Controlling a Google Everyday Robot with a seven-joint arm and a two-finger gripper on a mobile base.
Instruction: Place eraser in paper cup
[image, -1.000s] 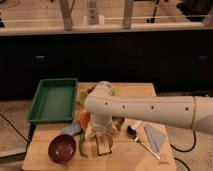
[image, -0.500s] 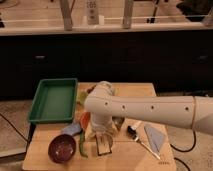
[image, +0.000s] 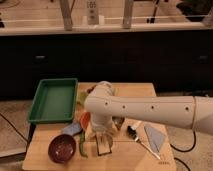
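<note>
At the far left of the wooden counter (image: 120, 161) lies a green tray (image: 54, 100), and in front of it, near the counter's front edge, stands a dark maroon bowl (image: 62, 148). Just right of the bowl are a bluish item (image: 73, 129), a slim green piece (image: 81, 145) and an orange-red object (image: 85, 120). The white arm (image: 150, 111) reaches in from the right and bends down, so the end effector (image: 102, 143) hangs low over the counter beside the green piece; whether it is open or closed I cannot tell. The paper cup (image: 119, 122) sits just right of it, partly hidden under the arm. Farther right lie a dark utensil (image: 133, 133) and a grey-blue cloth (image: 155, 136).
</note>
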